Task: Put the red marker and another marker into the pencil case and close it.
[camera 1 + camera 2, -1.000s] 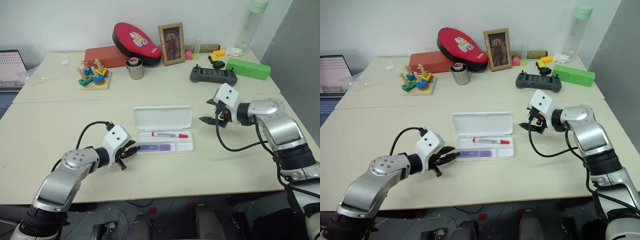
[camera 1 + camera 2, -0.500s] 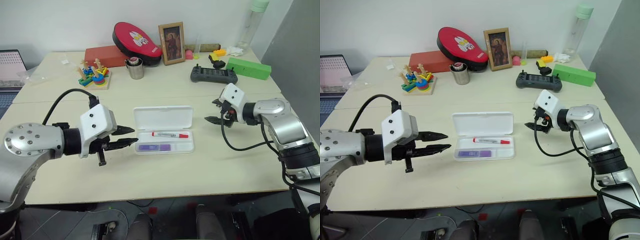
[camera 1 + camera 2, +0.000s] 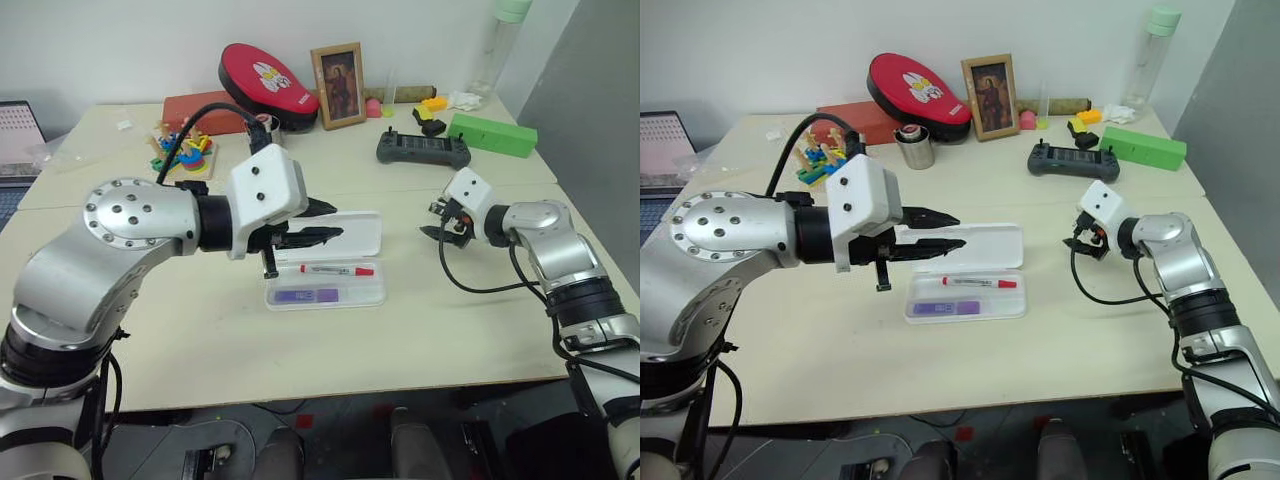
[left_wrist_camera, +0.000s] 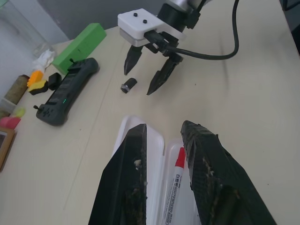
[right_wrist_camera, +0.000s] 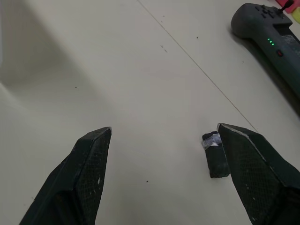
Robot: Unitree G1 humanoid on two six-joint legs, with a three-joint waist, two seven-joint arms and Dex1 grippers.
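The white pencil case (image 3: 376,291) lies open mid-table, its lid (image 3: 362,236) folded back. In its tray the red marker (image 3: 338,269) lies in the back slot and the purple marker (image 3: 308,295) in the front slot. My left gripper (image 3: 338,221) hovers above the lid, pointing right, shut to a narrow slit and holding nothing; the left wrist view shows the red marker (image 4: 175,183) under its fingers. Right of the case, apart from it, my right gripper (image 3: 433,220) stands open low over the table, a small black piece (image 5: 215,157) lying between its fingertips.
At the back right lie a black controller (image 3: 425,150) and a green box (image 3: 495,134). Along the wall stand a picture frame (image 3: 338,72), a red pouch (image 3: 265,75) and a bottle (image 3: 497,50). A wooden stacking toy (image 3: 178,150) sits back left.
My left gripper has risen from the table beside the case's left end and swung right, now above the lid. My right gripper has drifted a little to the right, away from the case.
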